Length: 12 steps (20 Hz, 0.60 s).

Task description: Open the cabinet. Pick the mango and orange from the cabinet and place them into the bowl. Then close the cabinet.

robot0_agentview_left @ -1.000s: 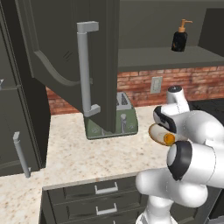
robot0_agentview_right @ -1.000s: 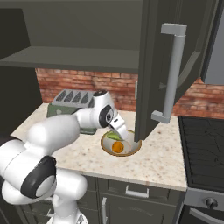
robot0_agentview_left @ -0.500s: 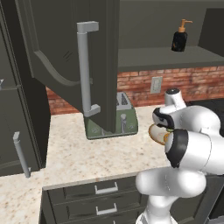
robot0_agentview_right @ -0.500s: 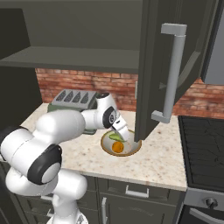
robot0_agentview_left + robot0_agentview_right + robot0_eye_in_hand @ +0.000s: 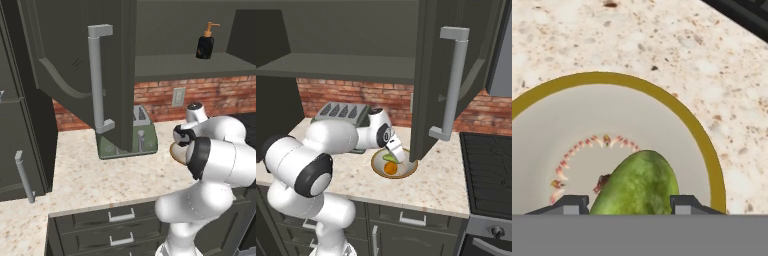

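The cabinet stands open, its left door (image 5: 85, 65) and right door (image 5: 456, 75) swung out over the counter. On the counter below is the bowl (image 5: 408, 172), cream inside with a tan rim (image 5: 697, 130); part of its edge (image 5: 173, 152) shows behind my arm. The orange (image 5: 390, 169) lies in the bowl. My gripper (image 5: 393, 155) hangs low over the bowl, fingers on either side of the green mango (image 5: 639, 182), which sits just above the orange (image 5: 388, 158). In the hand view the gripper (image 5: 629, 205) is shut on the mango.
A toaster (image 5: 341, 112) (image 5: 127, 140) stands against the brick wall, left of the bowl. A dark soap bottle (image 5: 205, 45) is on the cabinet shelf. The open right door hangs close above the bowl. A stove (image 5: 491, 165) lies to the right, drawers (image 5: 120, 215) below.
My gripper has moved a little right and down over the bowl with the mango in it. The elbow has risen and moved away from the cameras.
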Available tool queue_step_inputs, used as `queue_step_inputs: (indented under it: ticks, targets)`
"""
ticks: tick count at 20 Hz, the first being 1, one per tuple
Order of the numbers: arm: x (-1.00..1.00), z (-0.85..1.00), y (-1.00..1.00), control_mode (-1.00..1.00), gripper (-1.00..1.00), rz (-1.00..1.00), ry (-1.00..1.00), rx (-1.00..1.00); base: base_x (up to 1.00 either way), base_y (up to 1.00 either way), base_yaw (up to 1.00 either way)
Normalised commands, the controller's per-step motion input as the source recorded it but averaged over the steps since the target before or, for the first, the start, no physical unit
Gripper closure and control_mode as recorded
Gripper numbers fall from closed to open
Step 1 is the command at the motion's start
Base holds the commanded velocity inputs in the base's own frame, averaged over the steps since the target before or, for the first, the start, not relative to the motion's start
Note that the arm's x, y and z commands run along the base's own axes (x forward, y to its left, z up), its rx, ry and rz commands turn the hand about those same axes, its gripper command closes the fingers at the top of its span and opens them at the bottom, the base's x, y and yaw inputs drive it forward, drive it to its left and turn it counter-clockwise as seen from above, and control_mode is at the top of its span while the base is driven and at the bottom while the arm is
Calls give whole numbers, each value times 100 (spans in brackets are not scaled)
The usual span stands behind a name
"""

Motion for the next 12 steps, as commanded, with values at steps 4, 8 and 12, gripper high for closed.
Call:
queue_step_inputs:
  ticks: [4,8,12]
  targets:
    - [6,-12,-2,-100,100,-3,0,0,0,0,0]
    - [3,-5,0,-100,100,-2,0,0,0,0,0]
    - [3,-8,0,-100,100,-2,0,0,0,0,0]
